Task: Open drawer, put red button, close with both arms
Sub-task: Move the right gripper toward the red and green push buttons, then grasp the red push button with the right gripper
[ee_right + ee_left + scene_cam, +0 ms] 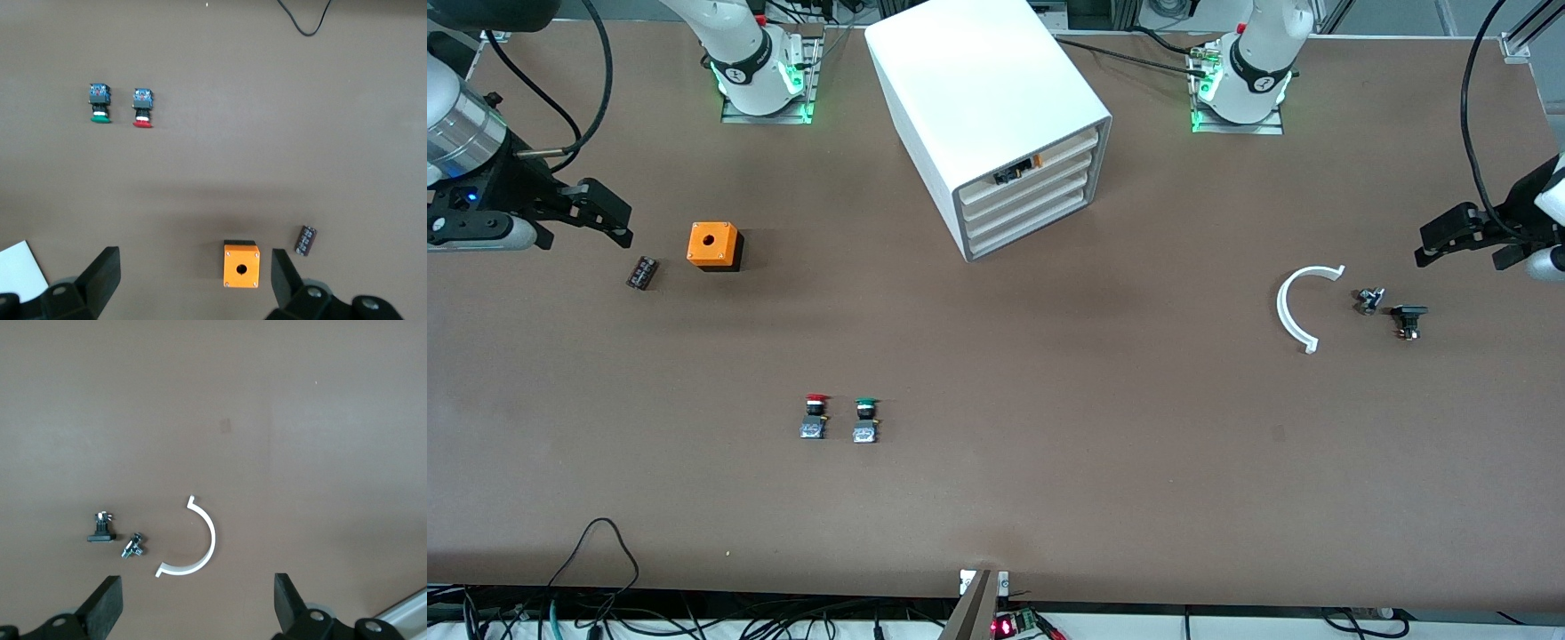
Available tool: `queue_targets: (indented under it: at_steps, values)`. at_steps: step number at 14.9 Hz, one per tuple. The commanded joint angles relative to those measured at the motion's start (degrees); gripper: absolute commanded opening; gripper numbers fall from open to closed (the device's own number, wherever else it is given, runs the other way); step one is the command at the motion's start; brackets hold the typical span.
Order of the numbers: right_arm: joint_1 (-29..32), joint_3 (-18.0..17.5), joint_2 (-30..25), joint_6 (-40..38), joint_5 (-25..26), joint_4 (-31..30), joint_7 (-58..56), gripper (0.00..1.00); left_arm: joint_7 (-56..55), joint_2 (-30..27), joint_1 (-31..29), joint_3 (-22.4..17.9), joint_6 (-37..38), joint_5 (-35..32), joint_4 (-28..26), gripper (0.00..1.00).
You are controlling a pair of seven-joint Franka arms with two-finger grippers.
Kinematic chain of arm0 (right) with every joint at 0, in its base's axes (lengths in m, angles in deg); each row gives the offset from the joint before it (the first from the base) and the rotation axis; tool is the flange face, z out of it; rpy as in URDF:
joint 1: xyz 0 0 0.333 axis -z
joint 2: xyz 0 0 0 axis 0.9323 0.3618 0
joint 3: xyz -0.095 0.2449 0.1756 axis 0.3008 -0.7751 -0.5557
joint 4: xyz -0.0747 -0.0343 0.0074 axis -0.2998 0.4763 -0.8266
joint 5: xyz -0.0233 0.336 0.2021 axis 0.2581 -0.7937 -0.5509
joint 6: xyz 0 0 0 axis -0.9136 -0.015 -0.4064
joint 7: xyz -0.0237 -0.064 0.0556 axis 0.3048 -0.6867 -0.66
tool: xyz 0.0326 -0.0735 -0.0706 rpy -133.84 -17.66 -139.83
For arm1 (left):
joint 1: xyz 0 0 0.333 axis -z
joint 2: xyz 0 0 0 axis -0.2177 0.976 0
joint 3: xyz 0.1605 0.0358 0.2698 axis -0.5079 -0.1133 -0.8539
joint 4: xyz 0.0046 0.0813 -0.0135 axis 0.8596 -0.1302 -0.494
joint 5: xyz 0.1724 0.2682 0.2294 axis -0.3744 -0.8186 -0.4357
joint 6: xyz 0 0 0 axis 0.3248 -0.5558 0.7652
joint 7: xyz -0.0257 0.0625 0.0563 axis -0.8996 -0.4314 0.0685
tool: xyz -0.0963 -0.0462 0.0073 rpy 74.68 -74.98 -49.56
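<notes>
My right jaws (pixel 609 218) and left jaws (pixel 1463 242) hang wide open, empty, over opposite table ends; red button (pixel 815 417) sits mid-table toward the front edge, well apart from both

**Our two white arms, black at the hands**

We are two arms of glossy white shells. Our bases (pixel 763 76) (pixel 1240 84) carry black rings and glow green where they meet grey mounting plates. Black cables loop from our wrists. The right arm shows a silver ribbed wrist band and a small blue light. Our right gripper (pixel 596 213) and left gripper (pixel 1463 236) are matte black, with blocky fingers (pixel 107 603) (pixel 100 270).
</notes>
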Motion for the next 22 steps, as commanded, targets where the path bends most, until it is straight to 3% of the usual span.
queue_targets:
  at_steps: [1,6,11,15,22]
  values:
    - [-0.22,-0.1,1.52,-4.18,-0.76,1.23,1.28,1.0,0.73,0.32,0.32,0.57,3.74,0.17,0.73,1.0]
    - [-0.22,-0.01,6.34,-2.35,-1.47,1.13,0.57,1.0,0.64,1.72,-0.3,0.49,3.49,0.97,1.43,1.0]
    - [-1.28,-0.1,8.98,5.56,-1.39,0.87,0.83,1.0,-0.24,3.83,0.05,0.14,3.05,0.26,1.6,1.0]
    - [-2.16,-0.18,13.81,12.32,-1.56,0.78,1.54,1.0,-0.24,2.87,-0.3,0.48,7.26,0.17,3.1,1.0]
    - [-4.97,-0.19,23.04,24.89,-3.58,0.78,2.33,1.0,0.11,2.87,-0.12,0.75,7.27,-0.09,3.63,1.0]
